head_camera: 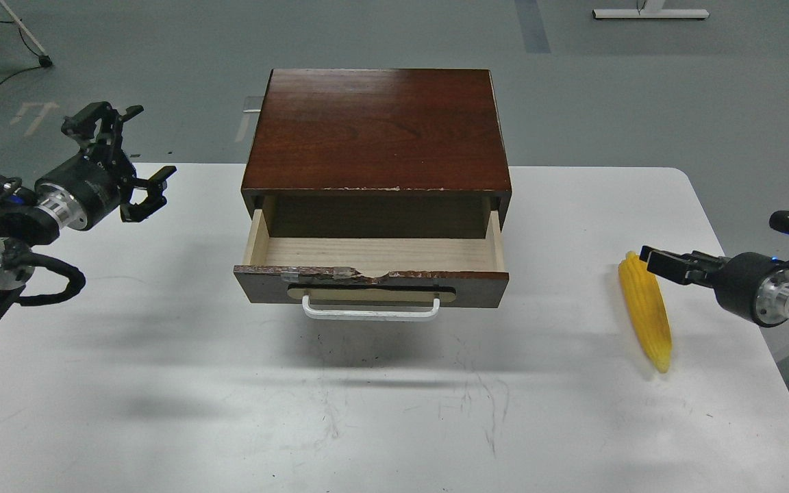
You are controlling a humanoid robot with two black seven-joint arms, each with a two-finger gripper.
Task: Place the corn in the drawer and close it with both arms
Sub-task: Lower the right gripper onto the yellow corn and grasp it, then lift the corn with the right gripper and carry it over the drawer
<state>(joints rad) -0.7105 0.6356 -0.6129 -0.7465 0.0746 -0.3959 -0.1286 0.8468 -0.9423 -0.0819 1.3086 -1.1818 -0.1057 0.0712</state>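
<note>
Head view: corn (645,311) lies on the white table (161,411), long axis running away from the robot, pointed tip nearest. Right gripper (658,261) reaches in level at its far end; whether its jaws grip cannot be told. Well leftward, the drawer (374,263) stands open. Left gripper (124,147) hovers raised, fingers spread wide.

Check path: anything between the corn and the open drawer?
Nothing visible. The corn lies on the white table to the right of the cabinet, with the right tool at its far end. Bare tabletop separates it from the drawer, which is pulled open with nothing visible inside. The left tool hovers off to the cabinet's left.
</note>
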